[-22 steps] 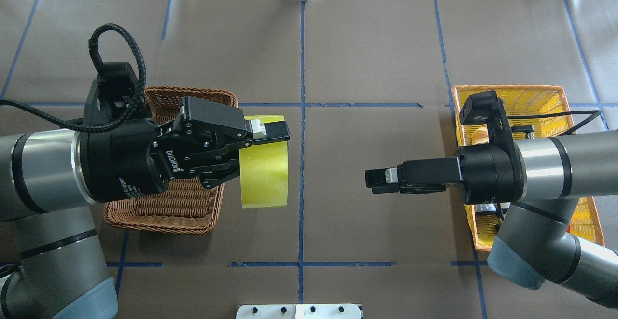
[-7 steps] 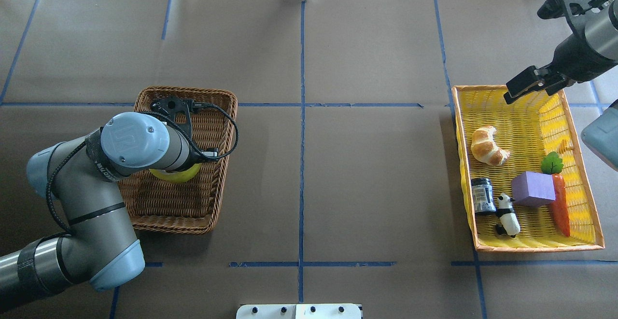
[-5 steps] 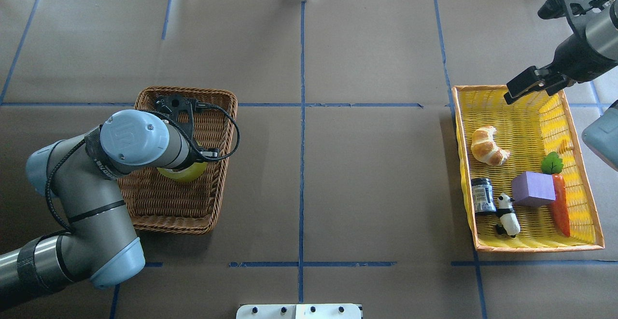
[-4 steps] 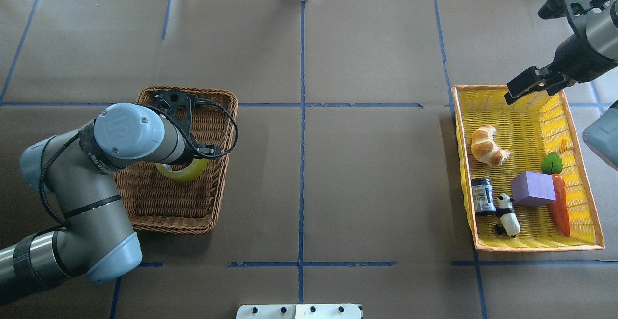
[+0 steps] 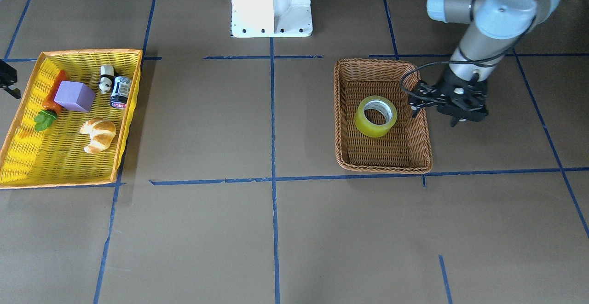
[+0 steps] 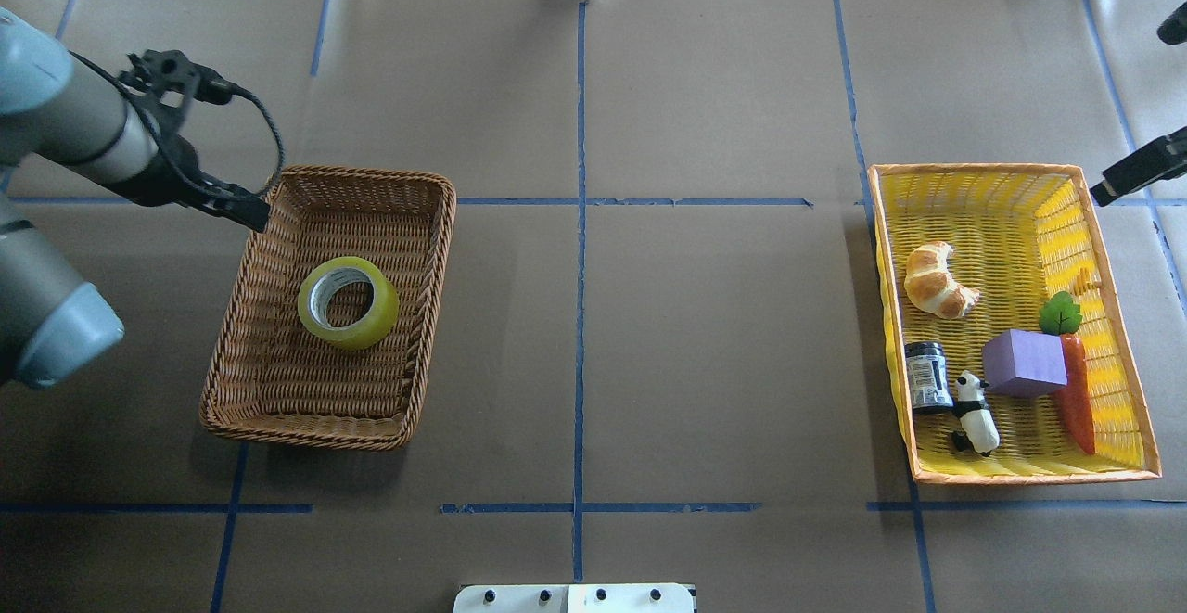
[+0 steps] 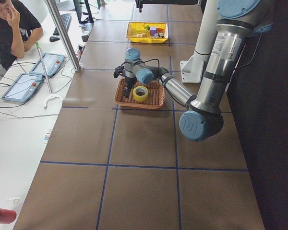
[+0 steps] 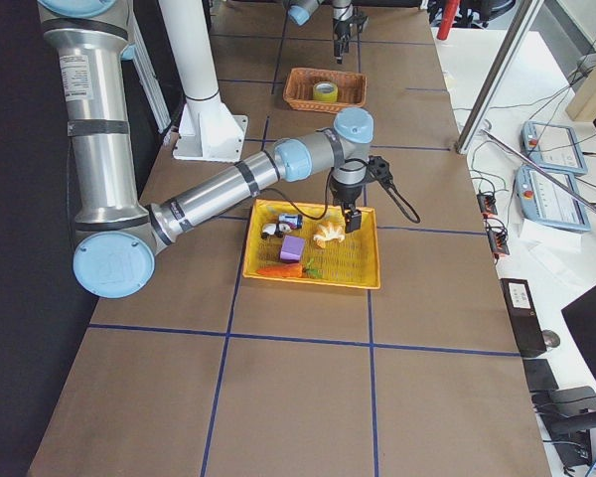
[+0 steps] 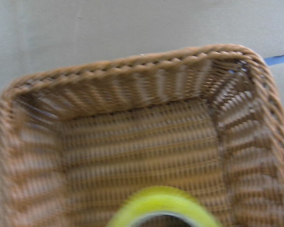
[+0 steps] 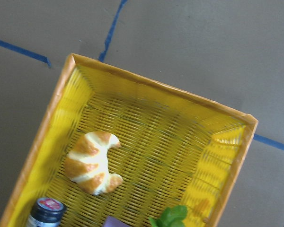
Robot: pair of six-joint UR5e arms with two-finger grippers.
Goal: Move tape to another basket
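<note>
The yellow-green tape (image 6: 348, 302) lies flat and free on the floor of the brown wicker basket (image 6: 436, 251), with its hole facing up. It also shows in the front view (image 5: 376, 116) and at the bottom edge of the left wrist view (image 9: 165, 203). My left gripper (image 6: 255, 216) hangs just outside the basket's far left corner, raised, empty and open. It holds nothing in the front view (image 5: 462, 120). My right gripper (image 6: 1104, 194) shows only as a black tip beside the far right corner of the yellow tray (image 6: 983, 168). I cannot tell whether it is open or shut.
The yellow mesh tray with an orange rim holds a croissant (image 6: 938, 281), a purple block (image 6: 1023, 363), a carrot (image 6: 1076, 390), a small dark jar (image 6: 925, 375) and a panda figure (image 6: 974, 414). The white robot base (image 5: 271, 5) stands at the table's near middle. Blue tape lines cross the brown table.
The left gripper carried the tape over the wicker basket, set it down inside, let go and pulled back to the far left. The right arm drew back to the right past the tray.
</note>
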